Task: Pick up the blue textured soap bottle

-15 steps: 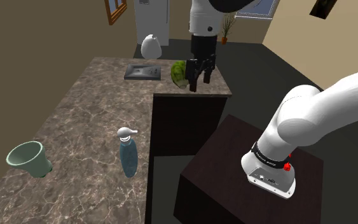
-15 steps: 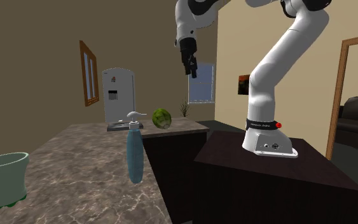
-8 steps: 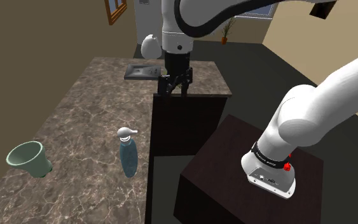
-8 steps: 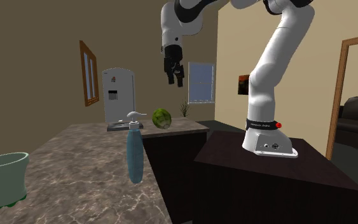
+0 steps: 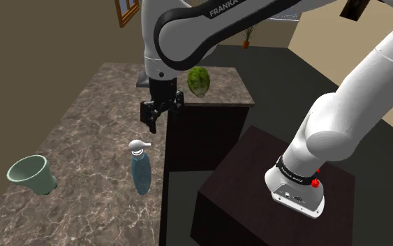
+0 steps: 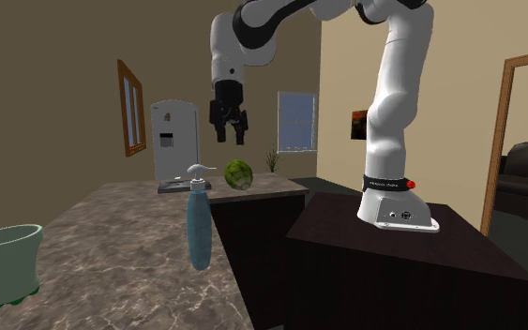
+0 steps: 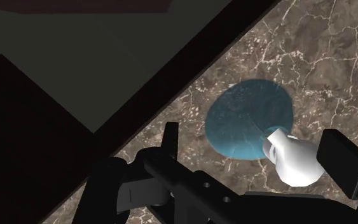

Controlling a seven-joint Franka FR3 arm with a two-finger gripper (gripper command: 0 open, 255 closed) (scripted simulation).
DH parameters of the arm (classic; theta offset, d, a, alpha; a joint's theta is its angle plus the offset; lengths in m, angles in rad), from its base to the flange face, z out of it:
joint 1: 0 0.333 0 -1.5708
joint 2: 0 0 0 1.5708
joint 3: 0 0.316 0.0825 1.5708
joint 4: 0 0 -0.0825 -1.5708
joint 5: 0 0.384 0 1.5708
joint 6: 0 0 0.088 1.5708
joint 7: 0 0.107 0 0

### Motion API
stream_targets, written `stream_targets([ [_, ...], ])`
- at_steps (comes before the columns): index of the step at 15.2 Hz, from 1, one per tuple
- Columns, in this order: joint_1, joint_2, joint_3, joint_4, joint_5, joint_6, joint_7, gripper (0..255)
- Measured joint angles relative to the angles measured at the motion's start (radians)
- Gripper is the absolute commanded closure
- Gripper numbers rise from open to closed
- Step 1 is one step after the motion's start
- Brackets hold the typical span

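The blue textured soap bottle (image 5: 141, 173), topped by a white pump, was seen standing upright on the brown marbled bench (image 5: 90, 126), close to the bench edge that faced the stand. The hand (image 5: 153, 124) was held in the air above the bottle, apart from it and pointing down at it. Its two fingers were spread apart and clamped on nothing. A pale green cup (image 5: 30, 175) was set near the opposite edge, and a round green fruit-like object (image 5: 199, 81) near the far corner on the stand's side.
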Motion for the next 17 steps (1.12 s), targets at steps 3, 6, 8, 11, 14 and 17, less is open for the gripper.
stream_targets([
  [3, 0.005, 0.126, 0.028, 0.08, -0.046, 0.061, 0.065, 0],
  [6, 0.023, 0.227, 0.046, 0.149, -0.093, 0.104, 0.132, 0],
  [8, 0.038, 0.299, 0.05, 0.207, -0.13, 0.125, 0.176, 0],
  [11, 0.049, 0.347, 0.049, 0.214, -0.153, 0.165, 0.194, 0],
  [14, 0.055, 0.379, 0.046, 0.208, -0.166, 0.202, 0.202, 0],
  [17, 0.059, 0.396, 0.045, 0.198, -0.174, 0.228, 0.206, 255],
])
